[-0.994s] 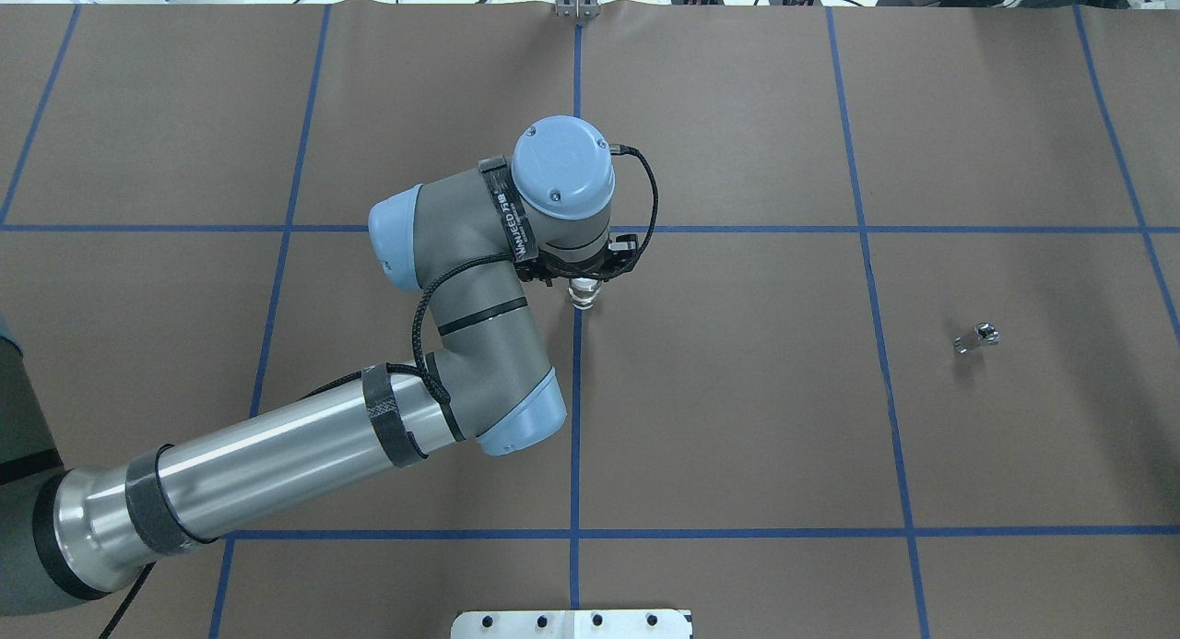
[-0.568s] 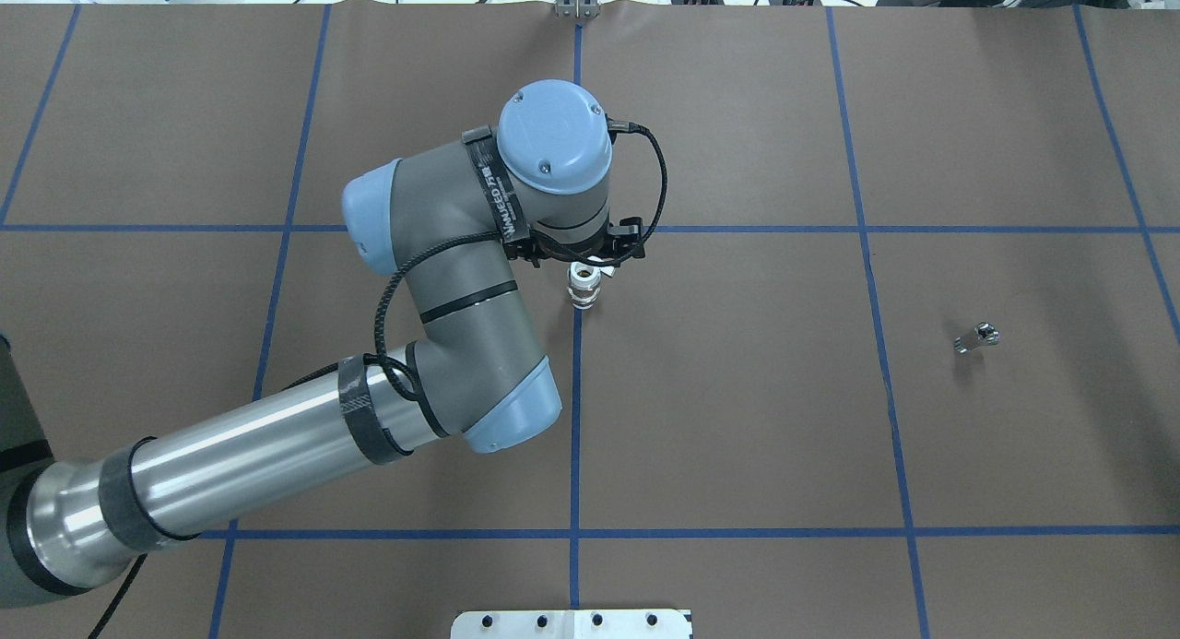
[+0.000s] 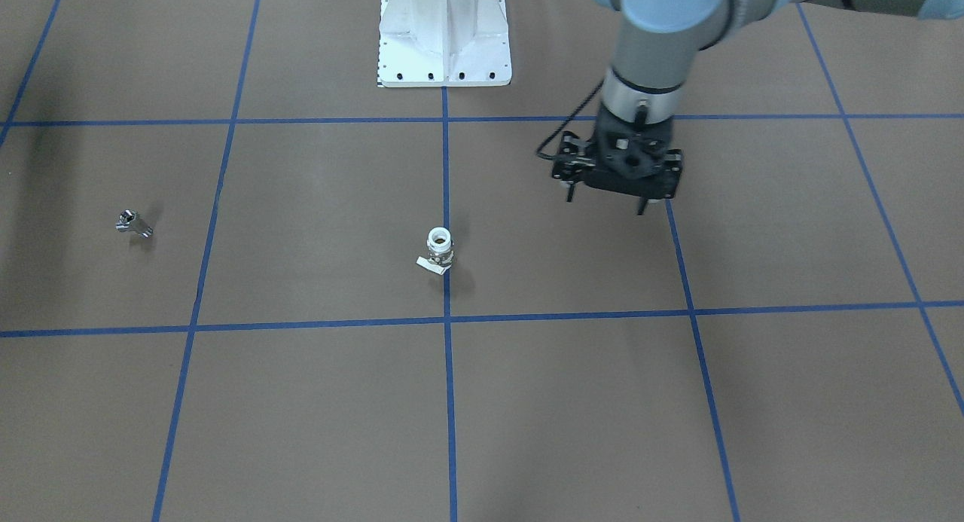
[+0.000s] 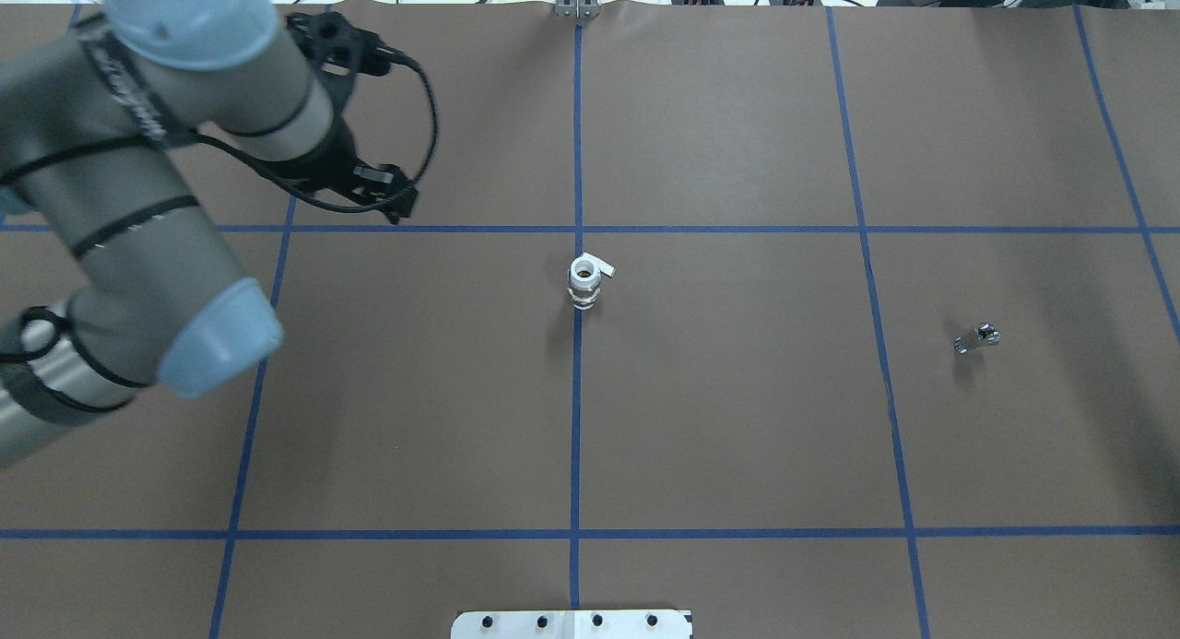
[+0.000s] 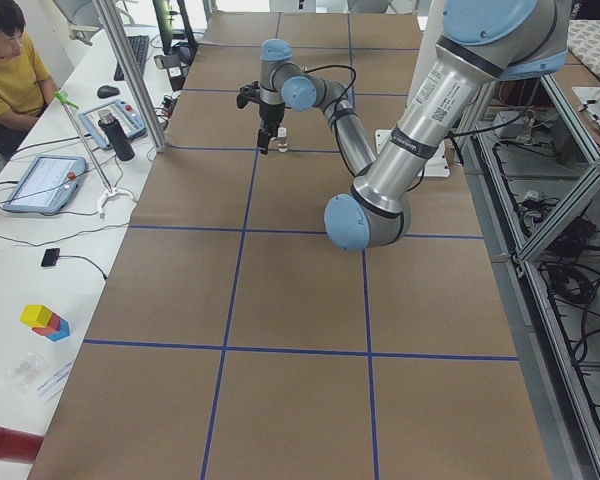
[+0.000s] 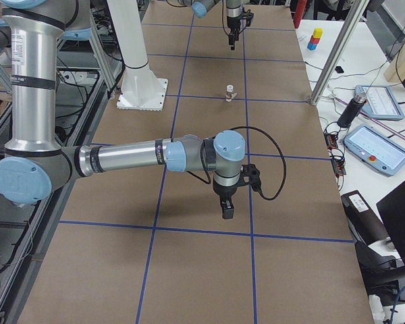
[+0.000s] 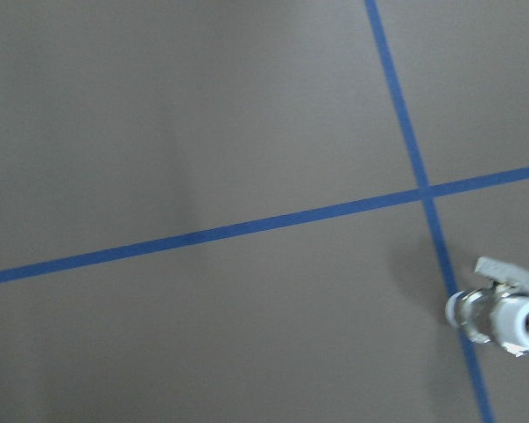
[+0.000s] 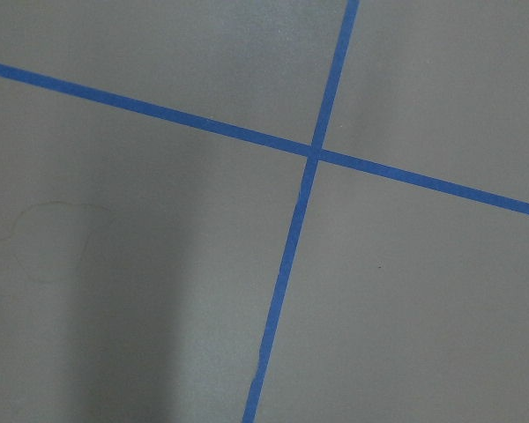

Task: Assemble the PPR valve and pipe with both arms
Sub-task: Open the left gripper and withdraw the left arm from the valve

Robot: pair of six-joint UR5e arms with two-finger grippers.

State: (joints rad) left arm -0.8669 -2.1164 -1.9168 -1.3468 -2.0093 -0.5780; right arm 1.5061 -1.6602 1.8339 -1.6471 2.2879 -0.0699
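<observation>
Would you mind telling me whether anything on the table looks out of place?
One thing: a small metal fitting stands by itself on the robot's right side, far from the white valve standing upright at the centre.

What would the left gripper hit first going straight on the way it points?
The brown table cover. The left gripper points down over bare paper; the white valve assembly stands well to one side, only at its wrist view's edge, so likely out of that line.
</observation>
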